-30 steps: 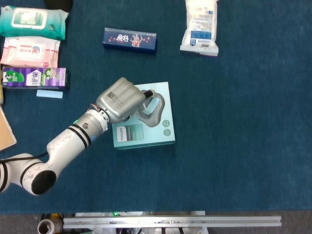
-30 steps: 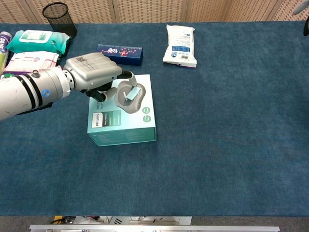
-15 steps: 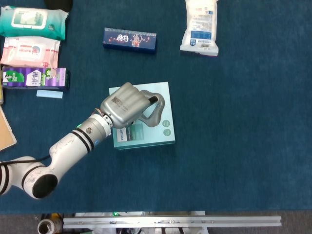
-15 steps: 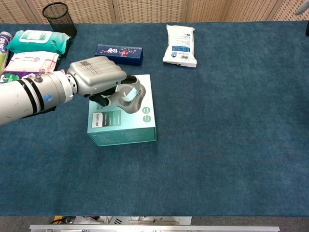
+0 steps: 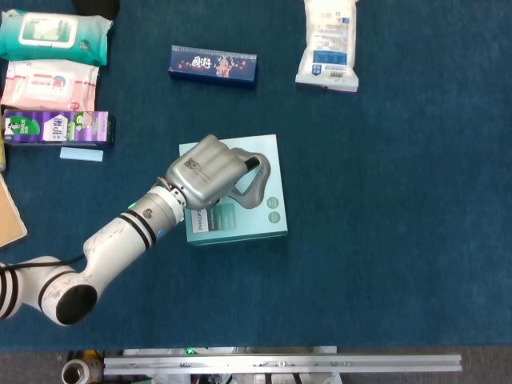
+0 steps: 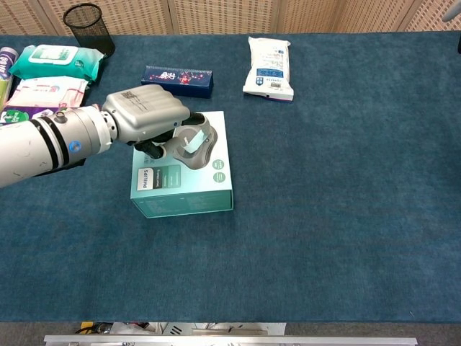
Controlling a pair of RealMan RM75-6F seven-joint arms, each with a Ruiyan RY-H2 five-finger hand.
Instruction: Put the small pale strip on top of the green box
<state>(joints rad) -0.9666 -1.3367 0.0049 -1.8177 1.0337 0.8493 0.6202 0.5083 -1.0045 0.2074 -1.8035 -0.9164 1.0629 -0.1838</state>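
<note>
The green box [image 5: 240,226] [image 6: 184,194] lies flat mid-table, with a grey shaver pictured on its lid. My left hand [image 5: 206,172] [image 6: 148,115] hovers over the box's upper left part, fingers curled down onto the lid. In the chest view the small pale strip [image 6: 193,139] stands tilted between the fingertips, just above the pictured shaver. The head view hides the strip under the hand. My right hand just shows at the chest view's top right corner.
A dark blue carton [image 5: 213,64] lies behind the box and a white pouch [image 5: 328,44] at the back right. Wipe packs [image 5: 52,36] and a purple box [image 5: 56,128] line the left edge, with another pale blue strip [image 5: 82,154] beside them. A black mesh cup [image 6: 86,21] stands far left.
My left hand has shifted a little right over the box lid, covering the strip in the head view. The strip has tipped up between the fingers. Little moved in the last half second.
</note>
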